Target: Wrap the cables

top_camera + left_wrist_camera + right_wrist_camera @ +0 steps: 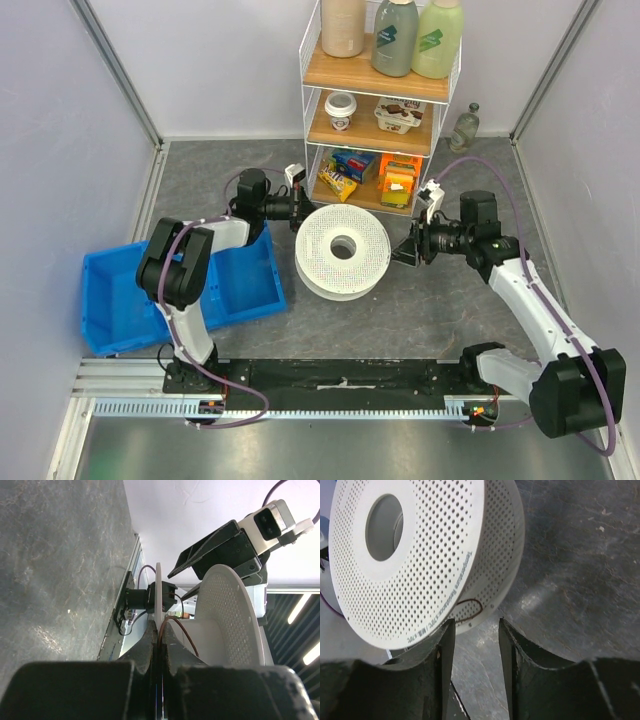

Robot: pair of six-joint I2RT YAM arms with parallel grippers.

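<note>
A white perforated spool (318,255) is held up above the grey table between both grippers. My left gripper (300,210) is at its far-left rim. In the left wrist view it (160,625) is shut on the edge of the spool's thin flange (158,592). The thin dark cable (182,630) comes out between the fingers beside that flange and arcs toward the hub. My right gripper (403,250) is open and empty just right of the spool. In the right wrist view it (475,622) faces the spool (420,555), where a small cable loop (468,600) shows between the flanges.
A blue bin (130,295) sits at the left under the left arm. A wire shelf (380,110) with bottles and snack packs stands behind the spool. A small glass bottle (466,127) stands to its right. A black strip and metal rail (340,385) run along the near edge.
</note>
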